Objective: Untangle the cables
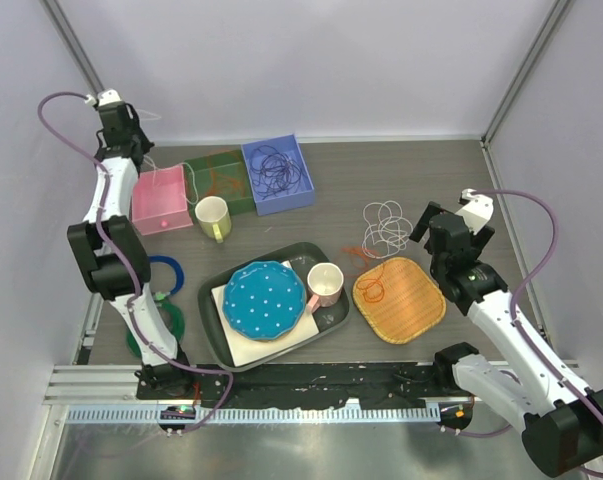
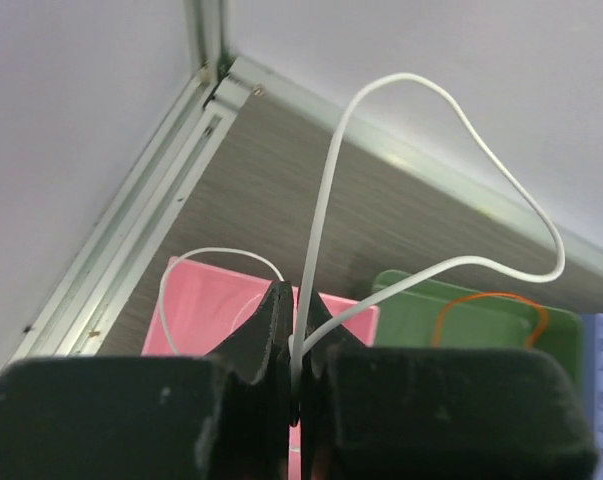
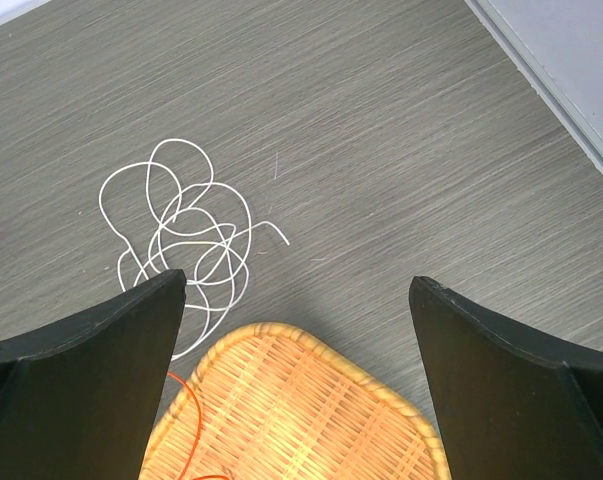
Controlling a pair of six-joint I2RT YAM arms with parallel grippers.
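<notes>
Cables lie in several places. A loose white tangle [image 3: 181, 232] sits on the table [image 3: 401, 120] just beyond the woven tray [image 3: 291, 400], and an orange strand [image 3: 176, 385] lies at that tray's edge. Dark purple loops [image 1: 279, 170] fill the blue bin [image 1: 286, 205], and an orange loop [image 2: 486, 296] rests in the green bin [image 2: 411, 320]. One white cable [image 2: 326, 200] is pinched in the left gripper [image 2: 296, 310], raised over the pink bin [image 2: 201, 300] at the back-left corner. Its jaws are closed on the strand, which springs up from them in a tall arch. The right gripper [image 3: 296, 282] hangs to the right of the white tangle with jaws at full spread, holding nothing. These wires look very light, springy rather than limp, and smooth, so they would likely slip from a loose pinch and drag neighbouring loops along. A free end or an outer loop of the tangle seems the best place to grip.
</notes>
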